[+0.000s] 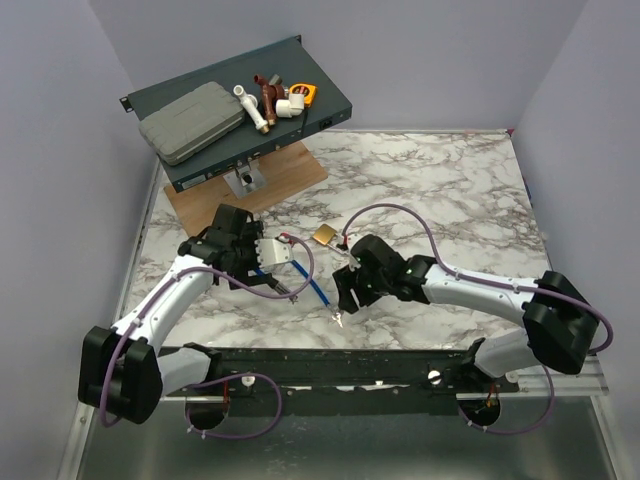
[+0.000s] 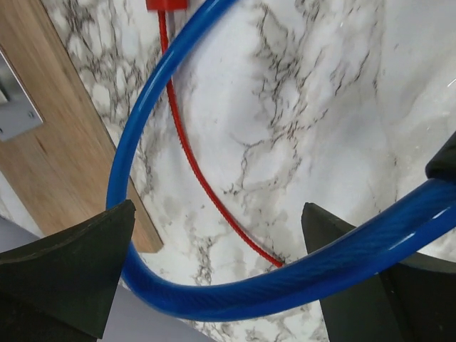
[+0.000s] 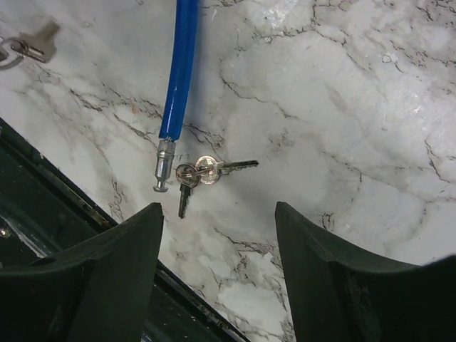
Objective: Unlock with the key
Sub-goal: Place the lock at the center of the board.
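While its two dark fingers are standing wide apart with nothing between them, the right gripper is hanging released over the marble table. Just past its fingertips the key is lying flat on the marble. It is joined at the head to a second key that is splaying off at an angle; what links them is too small to make out. Right beside them the metal tip of the blue cable is resting on the table. From above, the key is showing only as a faint glint close to the near edge. A small silver piece is being cut off at the wrist view's corner. Farther back, the brass padlock is sitting well apart from the key. To the left, the left gripper is also gaping open, the cable curving across its gap. Whether either finger is touching the cable cannot be told. A thin red cord is lying beneath the cable.
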Action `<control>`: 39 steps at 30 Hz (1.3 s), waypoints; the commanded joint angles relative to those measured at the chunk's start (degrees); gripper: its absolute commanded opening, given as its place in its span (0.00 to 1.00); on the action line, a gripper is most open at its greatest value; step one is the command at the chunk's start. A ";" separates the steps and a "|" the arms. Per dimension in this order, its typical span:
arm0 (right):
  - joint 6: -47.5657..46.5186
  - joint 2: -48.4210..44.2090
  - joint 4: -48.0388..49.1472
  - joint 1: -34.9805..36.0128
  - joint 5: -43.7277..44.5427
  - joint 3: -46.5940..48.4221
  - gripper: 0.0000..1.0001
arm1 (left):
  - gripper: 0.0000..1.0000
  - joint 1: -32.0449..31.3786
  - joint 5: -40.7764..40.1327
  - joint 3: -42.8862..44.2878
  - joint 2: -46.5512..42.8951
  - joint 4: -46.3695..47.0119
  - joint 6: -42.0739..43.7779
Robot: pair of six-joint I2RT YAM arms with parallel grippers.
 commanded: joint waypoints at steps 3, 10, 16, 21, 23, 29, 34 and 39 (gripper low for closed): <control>-0.21 1.58 1.74 0.83 0.47 -0.30 0.66 | 0.98 5.56 -7.83 -2.70 -1.34 2.72 1.31; -0.31 4.66 1.47 1.62 0.40 0.50 0.66 | 0.98 7.58 -1.76 2.98 -1.05 -10.05 -1.84; -0.74 6.90 2.51 2.50 0.75 1.19 0.66 | 0.98 9.75 8.08 10.15 -4.08 -25.56 -3.27; -1.59 9.37 2.05 3.20 0.39 3.20 0.67 | 0.99 9.75 5.13 8.06 -8.71 -27.63 -2.95; -1.78 9.94 1.83 3.41 0.43 3.67 0.67 | 0.98 9.83 3.21 7.53 -9.85 -27.25 -3.12; -1.15 12.06 1.67 3.86 1.46 4.64 0.66 | 0.98 9.93 0.08 11.16 -8.30 -24.42 -11.01; -1.26 13.29 1.27 4.18 2.70 4.83 0.63 | 0.98 10.01 -0.35 15.15 -5.14 -24.94 -14.89; -0.46 13.67 -1.67 4.22 7.42 4.48 0.49 | 0.99 10.01 -2.62 15.39 -3.83 -22.60 -15.94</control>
